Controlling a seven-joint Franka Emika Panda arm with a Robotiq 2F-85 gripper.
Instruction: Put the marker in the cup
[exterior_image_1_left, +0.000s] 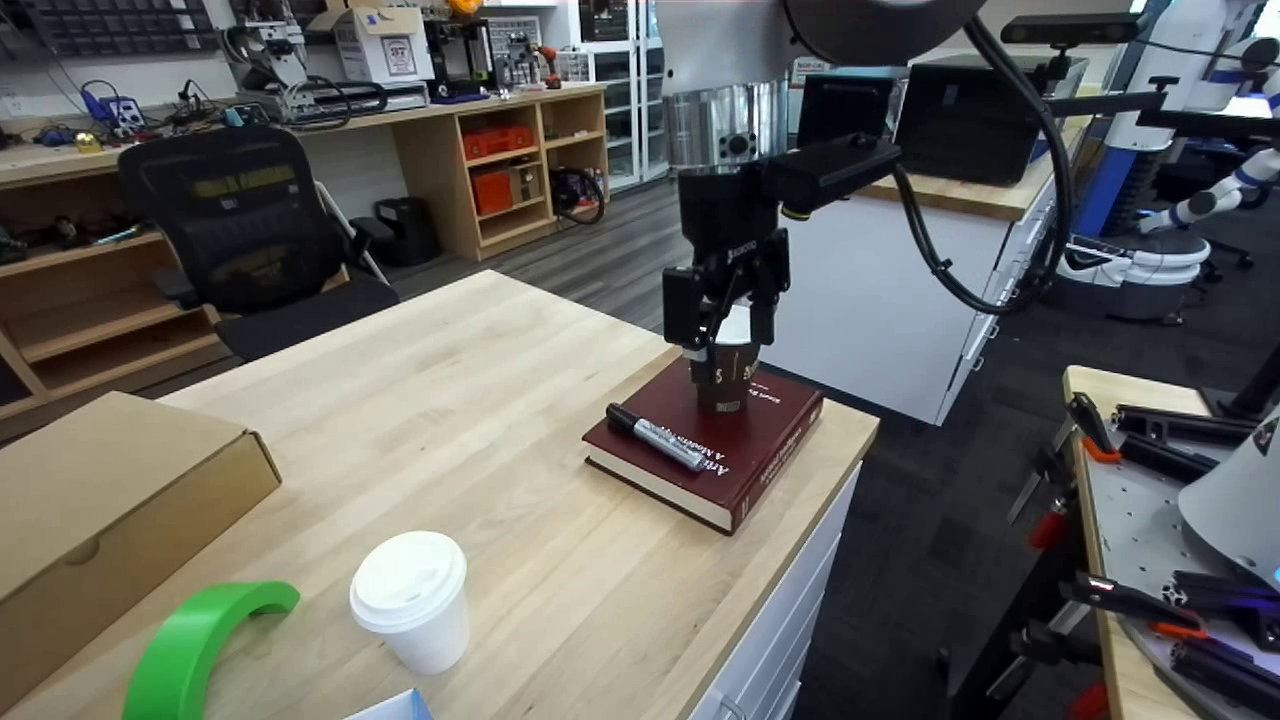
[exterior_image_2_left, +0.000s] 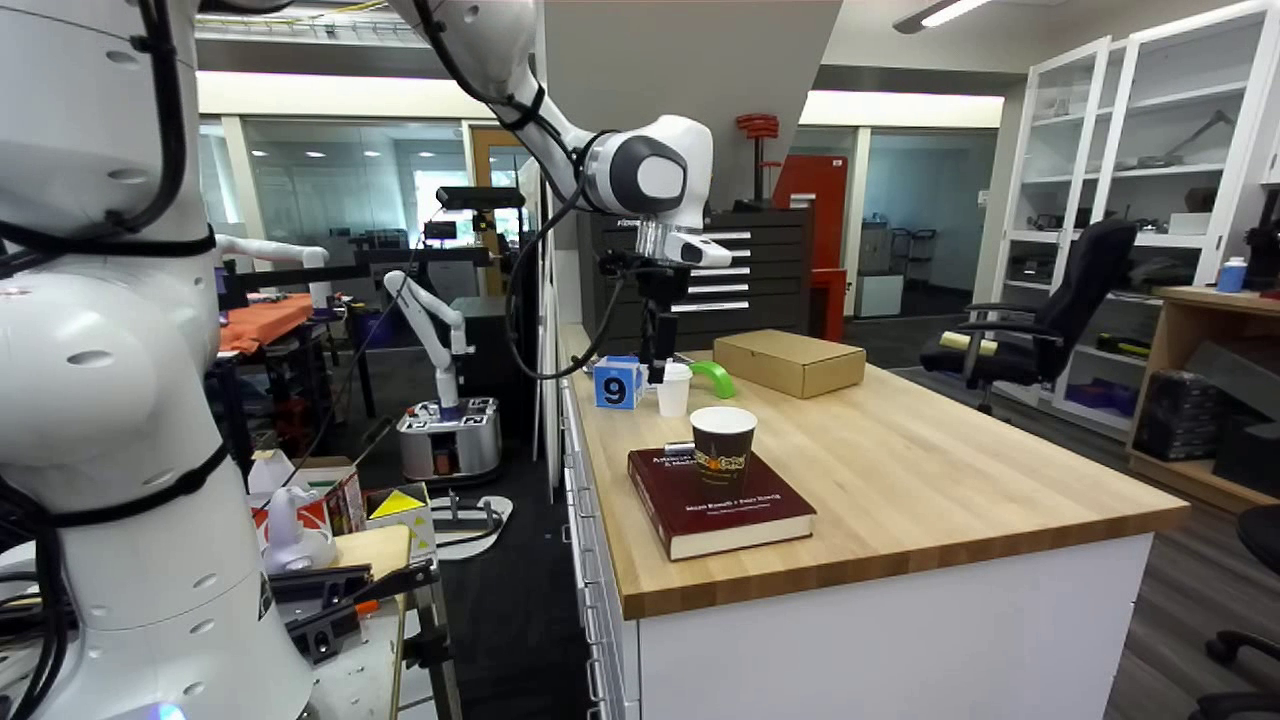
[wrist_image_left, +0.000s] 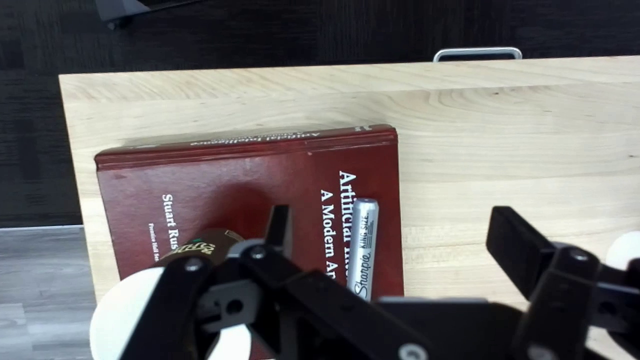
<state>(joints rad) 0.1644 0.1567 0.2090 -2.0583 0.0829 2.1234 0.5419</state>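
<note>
The marker (wrist_image_left: 363, 245), a silver Sharpie with a black cap, lies flat on the dark red book (wrist_image_left: 250, 175). In the wrist view its cap end is hidden by the gripper; the cap shows in an exterior view (exterior_image_1_left: 660, 440). The dark brown cup with a white rim (exterior_image_2_left: 724, 450) stands upright on the same book beside the marker. In the wrist view the cup (wrist_image_left: 215, 245) is partly covered by the left finger. My gripper (wrist_image_left: 392, 230) is open and empty, above the marker, which appears between its fingers, nearer the left one. In an exterior view the gripper (exterior_image_1_left: 728, 345) overlaps the cup.
A white lidded cup (exterior_image_1_left: 415, 595), a green arch (exterior_image_1_left: 190, 640), a cardboard box (exterior_image_1_left: 120, 510) and a blue box with a 9 (exterior_image_2_left: 617, 383) stand farther along the wooden table (exterior_image_1_left: 480, 400). The book lies near the table's corner and edges.
</note>
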